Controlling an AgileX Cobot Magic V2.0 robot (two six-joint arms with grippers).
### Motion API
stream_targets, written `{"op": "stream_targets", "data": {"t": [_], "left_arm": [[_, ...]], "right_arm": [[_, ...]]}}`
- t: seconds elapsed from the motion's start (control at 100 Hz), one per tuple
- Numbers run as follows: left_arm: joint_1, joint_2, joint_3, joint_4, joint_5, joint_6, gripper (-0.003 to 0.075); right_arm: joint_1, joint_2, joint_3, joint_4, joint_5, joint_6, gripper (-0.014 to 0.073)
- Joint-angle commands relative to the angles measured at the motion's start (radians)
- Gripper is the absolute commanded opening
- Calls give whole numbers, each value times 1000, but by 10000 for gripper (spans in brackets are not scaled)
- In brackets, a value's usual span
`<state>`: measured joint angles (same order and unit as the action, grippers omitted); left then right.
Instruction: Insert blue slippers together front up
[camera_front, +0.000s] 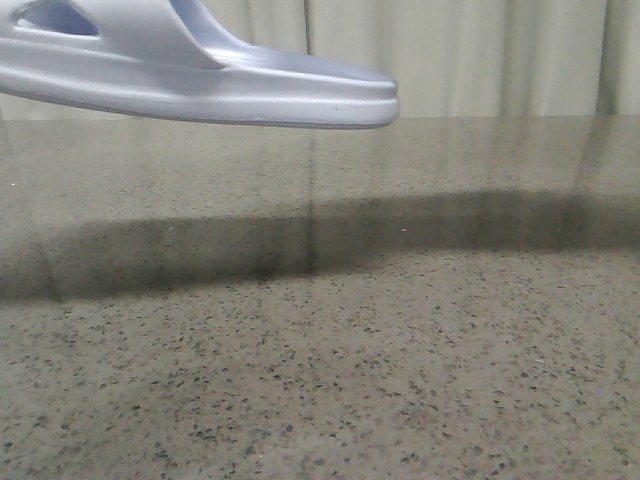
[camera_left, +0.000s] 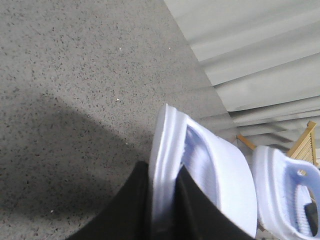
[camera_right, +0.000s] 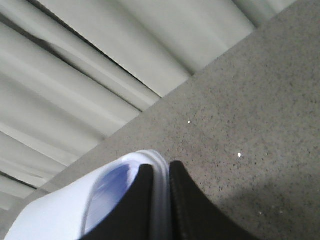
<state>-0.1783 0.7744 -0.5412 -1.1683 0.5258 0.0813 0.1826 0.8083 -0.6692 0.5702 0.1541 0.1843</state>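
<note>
Your left claw (camera_left: 162, 200) is clamped on the sole edge of one blue slipper (camera_left: 200, 175), the black fingers (camera_left: 135, 205) pressed against either side of it, holding it in the air above the speckled tabletop (camera_left: 75, 75). The second slipper (camera_left: 285, 195) hangs just beside it, apart. Your right claw (camera_right: 161, 200) is likewise closed on that slipper's edge (camera_right: 75, 215). From the front, one slipper (camera_front: 200, 70) floats level above the tabletop (camera_front: 320, 350), upper left.

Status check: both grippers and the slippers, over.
Left gripper shut on one slipper, lifted. Right gripper shut on other slipper. Not yet nested. Table unobstructed.
</note>
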Motion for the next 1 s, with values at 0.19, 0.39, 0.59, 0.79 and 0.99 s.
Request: {"op": "stream_targets", "data": {"t": [0.19,0.39,0.59,0.79,0.99], "left_arm": [[5,-3,-29,-128,21,33,16],[5,-3,-29,-226,77,106,16],[5,-3,-29,-275,129,106,16],[5,-3,-29,-405,182,147,16],[5,-3,-29,-571,240,233,16]], "right_arm": [[68,1,-32,-7,-24,-21,-107],[148,55,-32,-7,-64,-22,-107],[227,77,-32,-7,-144,-22,-107],[240,86,-32,-7,-154,-22,-107],[240,86,-32,-7,-187,-22,-107]]}}
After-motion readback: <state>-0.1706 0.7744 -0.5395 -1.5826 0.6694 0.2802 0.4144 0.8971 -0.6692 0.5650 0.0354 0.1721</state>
